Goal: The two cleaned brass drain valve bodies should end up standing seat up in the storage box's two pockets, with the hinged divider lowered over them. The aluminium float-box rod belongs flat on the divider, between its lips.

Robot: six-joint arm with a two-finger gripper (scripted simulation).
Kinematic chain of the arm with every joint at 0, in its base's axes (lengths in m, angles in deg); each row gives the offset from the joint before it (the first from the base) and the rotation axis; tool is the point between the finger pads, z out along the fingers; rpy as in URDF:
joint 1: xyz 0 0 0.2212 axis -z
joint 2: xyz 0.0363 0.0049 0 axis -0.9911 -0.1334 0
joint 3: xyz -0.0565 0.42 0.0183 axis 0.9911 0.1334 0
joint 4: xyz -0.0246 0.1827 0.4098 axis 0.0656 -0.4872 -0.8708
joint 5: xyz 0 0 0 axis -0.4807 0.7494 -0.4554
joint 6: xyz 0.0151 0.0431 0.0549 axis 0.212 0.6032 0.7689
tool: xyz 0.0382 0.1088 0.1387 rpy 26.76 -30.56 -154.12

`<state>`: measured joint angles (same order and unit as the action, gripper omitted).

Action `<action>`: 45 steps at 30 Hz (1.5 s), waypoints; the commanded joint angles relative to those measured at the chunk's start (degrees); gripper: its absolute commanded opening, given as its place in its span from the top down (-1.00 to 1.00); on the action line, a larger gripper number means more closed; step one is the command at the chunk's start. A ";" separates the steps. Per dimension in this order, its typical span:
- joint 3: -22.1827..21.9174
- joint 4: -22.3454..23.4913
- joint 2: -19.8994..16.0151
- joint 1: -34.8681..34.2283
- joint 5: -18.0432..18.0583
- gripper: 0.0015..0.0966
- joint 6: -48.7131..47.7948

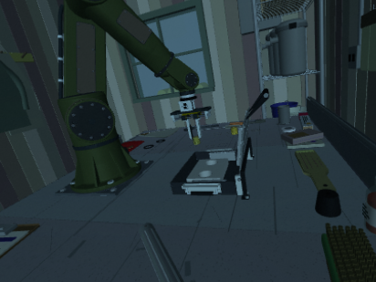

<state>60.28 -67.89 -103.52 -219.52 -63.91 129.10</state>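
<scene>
A brass valve body sits between the fingers of my gripper, which is closing around it over the bench just behind the storage box. The box lies low on the bench with two pale pockets visible in its tray. Its hinged divider stands raised upright at the box's right side. A second brass piece lies farther back on the bench. An aluminium rod lies at the near edge of the bench, running out of the bottom of the view.
The raised divider and a dark lever above it stand right of the gripper. Brushes and small boxes lie along the right. A wire shelf with grey canisters stands behind. The arm's base is on the left.
</scene>
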 commanded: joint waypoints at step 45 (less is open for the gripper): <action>-1.38 0.00 5.03 0.00 -6.33 1.00 0.00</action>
<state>58.94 -67.89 -98.49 -219.53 -70.28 129.10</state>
